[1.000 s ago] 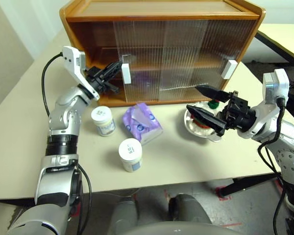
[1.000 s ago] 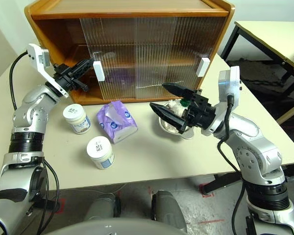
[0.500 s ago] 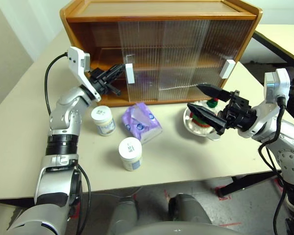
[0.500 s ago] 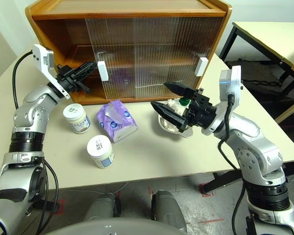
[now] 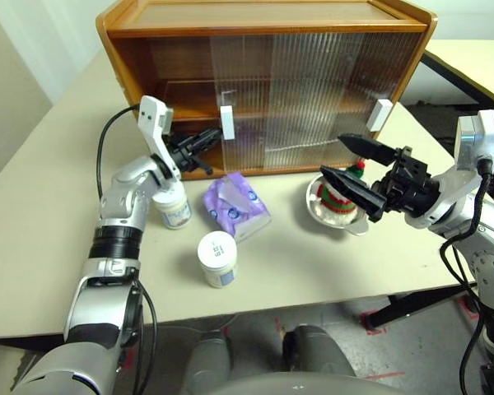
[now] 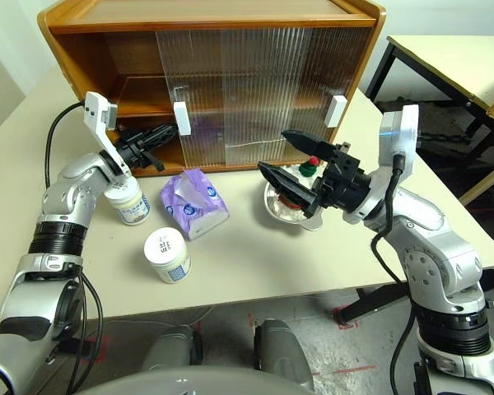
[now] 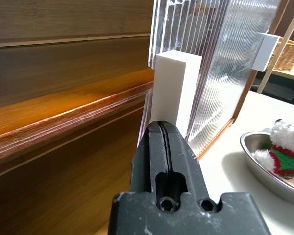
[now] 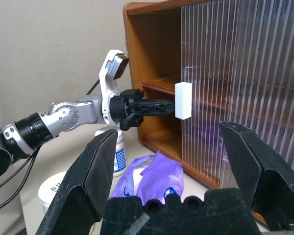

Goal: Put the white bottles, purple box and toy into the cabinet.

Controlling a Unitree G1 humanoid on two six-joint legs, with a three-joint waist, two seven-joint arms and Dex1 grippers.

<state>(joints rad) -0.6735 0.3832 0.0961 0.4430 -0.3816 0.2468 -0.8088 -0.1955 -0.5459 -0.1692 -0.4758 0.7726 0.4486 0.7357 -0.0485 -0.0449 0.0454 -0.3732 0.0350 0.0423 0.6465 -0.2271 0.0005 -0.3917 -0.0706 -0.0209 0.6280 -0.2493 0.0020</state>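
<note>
Orange-brown cabinet (image 5: pixel 148 49) at surface (image 5: pixel 33 239) rear, left side open. Left claw (image 5: pixel 207 138) closed, tip at left door's white handle (image 5: pixel 227 123). Right claw (image 5: pixel 351 161) wide open, empty, above bowl (image 5: pixel 315 207) with toy (image 5: pixel 339 194). Purple box (image 5: pixel 236 206) mid-surface; one bottle (image 5: pixel 172 208) beside left arm, other bottle (image 5: pixel 217 257) nearer front edge.
</note>
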